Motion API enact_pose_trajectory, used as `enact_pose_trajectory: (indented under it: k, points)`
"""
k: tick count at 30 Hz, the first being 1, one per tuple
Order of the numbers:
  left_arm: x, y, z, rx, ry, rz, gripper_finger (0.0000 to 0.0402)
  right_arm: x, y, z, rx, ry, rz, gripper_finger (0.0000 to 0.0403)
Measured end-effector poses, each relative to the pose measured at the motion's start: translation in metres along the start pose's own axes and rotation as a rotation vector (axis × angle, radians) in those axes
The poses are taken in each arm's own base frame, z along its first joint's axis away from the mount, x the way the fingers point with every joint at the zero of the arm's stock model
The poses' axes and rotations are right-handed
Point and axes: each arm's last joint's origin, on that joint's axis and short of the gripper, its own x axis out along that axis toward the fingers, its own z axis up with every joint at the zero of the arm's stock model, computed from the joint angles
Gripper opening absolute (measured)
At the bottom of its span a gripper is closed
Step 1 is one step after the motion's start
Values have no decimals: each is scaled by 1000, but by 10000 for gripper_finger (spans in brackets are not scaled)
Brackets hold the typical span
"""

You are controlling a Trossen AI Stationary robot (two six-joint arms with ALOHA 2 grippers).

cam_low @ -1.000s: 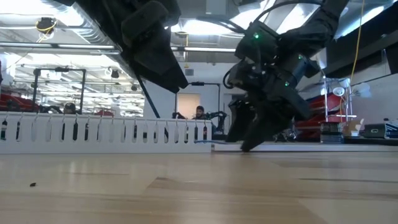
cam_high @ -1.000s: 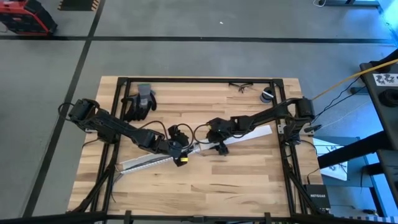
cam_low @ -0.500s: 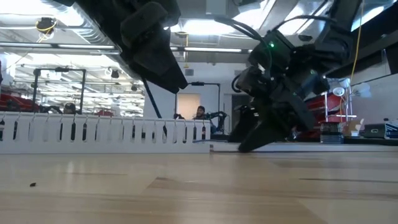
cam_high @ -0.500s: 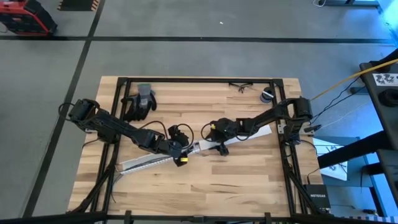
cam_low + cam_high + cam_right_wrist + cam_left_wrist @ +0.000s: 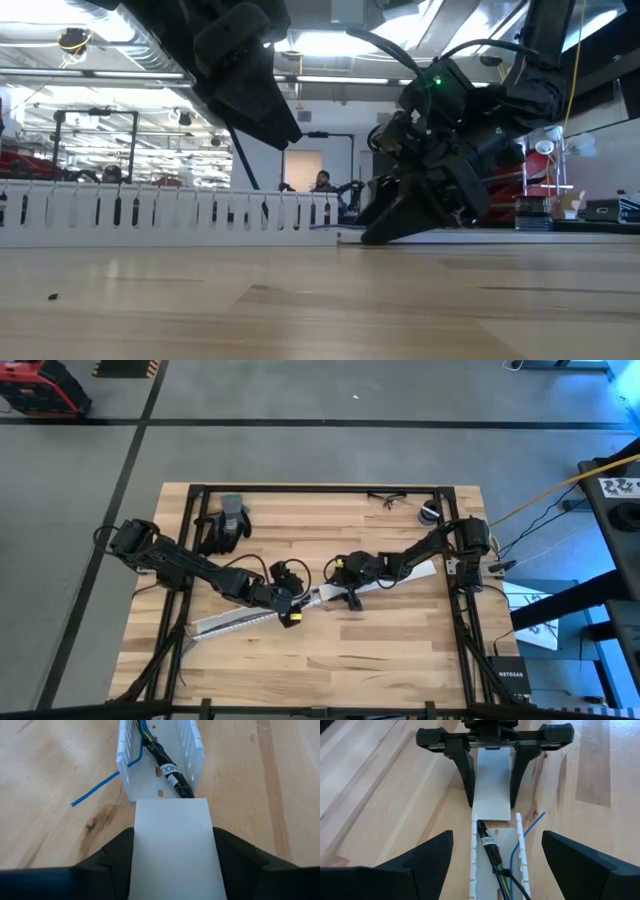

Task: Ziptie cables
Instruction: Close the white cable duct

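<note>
The cables (image 5: 496, 865) lay inside the white slotted channel (image 5: 497, 851), running lengthwise — directly ahead of the right gripper (image 5: 491, 775), whose fingers (image 5: 240, 851) pinched the flat white cover (image 5: 173, 845). The left gripper (image 5: 287, 603) straddled the channel, jaws spread.

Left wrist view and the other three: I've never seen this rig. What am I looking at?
These are two dark robot arms at a wooden table. The high view looks straight down, the low view looks across the tabletop, and each wrist view looks past that arm's own gripper. On the table lie a long white slotted plastic channel, a pair of black gloves and clear safety glasses. Thin dark cables lie inside the channel, and a blue wire strays out of it. The left gripper is open astride the channel and holds nothing. The right gripper faces it, over a flat white cover strip. It grips the strip.
</note>
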Motion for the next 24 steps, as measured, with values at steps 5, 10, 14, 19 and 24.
enact_pose_trajectory:
  k: [5, 10, 14, 19, 24]
  points:
    - [0, 0, 0, -2, 1, -2, 301, 0, 0, 1, -10, -2, -2, 219]
    - [-2, 0, 1, -26, -5, -6, 301, -10, 0, 9, 3, -1, -32, 219]
    - [-11, 0, 6, -35, -33, -23, 301, -25, 2, 18, -4, 35, -59, 219]
    - [-7, 1, 9, -60, -62, -29, 301, -42, 2, 29, -44, 57, -135, 219]
    - [1, -3, 1, -44, -2, -59, 301, -44, 2, 28, -35, 80, -143, 219]
